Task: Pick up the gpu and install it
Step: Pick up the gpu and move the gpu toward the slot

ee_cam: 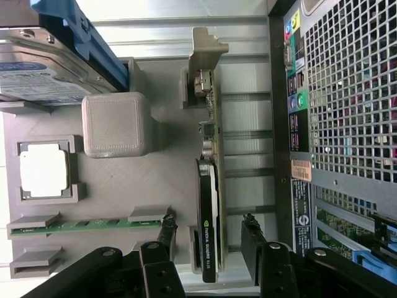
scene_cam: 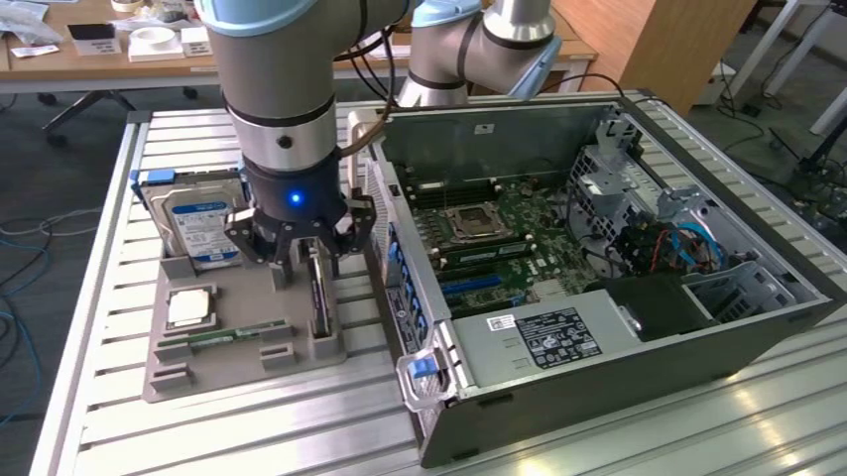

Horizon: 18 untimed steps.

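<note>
This is a robotics lab or workshop. At the centre of the exterior view a slatted metal workbench point(scene_cam: 106, 436) carries an opened computer case point(scene_cam: 636, 367) and a grey parts holder point(scene_cam: 225, 372), with a robot arm point(scene_cam: 278, 89) standing over them. Along the upper left stand wooden desks point(scene_cam: 79, 61) strewn with small items, a chair base point(scene_cam: 86, 107) beneath, and loose cables point(scene_cam: 16, 297) trail over the floor at the left edge.

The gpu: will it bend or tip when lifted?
Likely stiff: the gpu is a flat board with a metal bracket. It stands on its thin edge in the holder, so it may tip if nudged sideways.
</note>
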Available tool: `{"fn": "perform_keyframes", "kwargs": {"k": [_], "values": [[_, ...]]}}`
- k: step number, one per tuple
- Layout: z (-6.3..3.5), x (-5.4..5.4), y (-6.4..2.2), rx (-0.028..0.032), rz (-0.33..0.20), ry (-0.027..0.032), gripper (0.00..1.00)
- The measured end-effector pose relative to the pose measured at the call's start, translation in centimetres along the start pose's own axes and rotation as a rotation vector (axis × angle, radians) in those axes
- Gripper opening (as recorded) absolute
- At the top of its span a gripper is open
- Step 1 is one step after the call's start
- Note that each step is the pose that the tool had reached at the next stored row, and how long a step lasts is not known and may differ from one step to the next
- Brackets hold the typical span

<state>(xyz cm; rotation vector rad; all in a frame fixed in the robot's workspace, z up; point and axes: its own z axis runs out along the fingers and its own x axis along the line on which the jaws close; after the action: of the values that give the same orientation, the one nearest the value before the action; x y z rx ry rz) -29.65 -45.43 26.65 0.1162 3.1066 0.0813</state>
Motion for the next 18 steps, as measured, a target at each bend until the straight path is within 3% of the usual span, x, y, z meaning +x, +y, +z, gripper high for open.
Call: {"fn": "perform_keyframes", "kwargs": {"k": [18], "values": [[2.1, -0.2, 0.84, 0.0, 0.0, 0.0, 0.55]]}}
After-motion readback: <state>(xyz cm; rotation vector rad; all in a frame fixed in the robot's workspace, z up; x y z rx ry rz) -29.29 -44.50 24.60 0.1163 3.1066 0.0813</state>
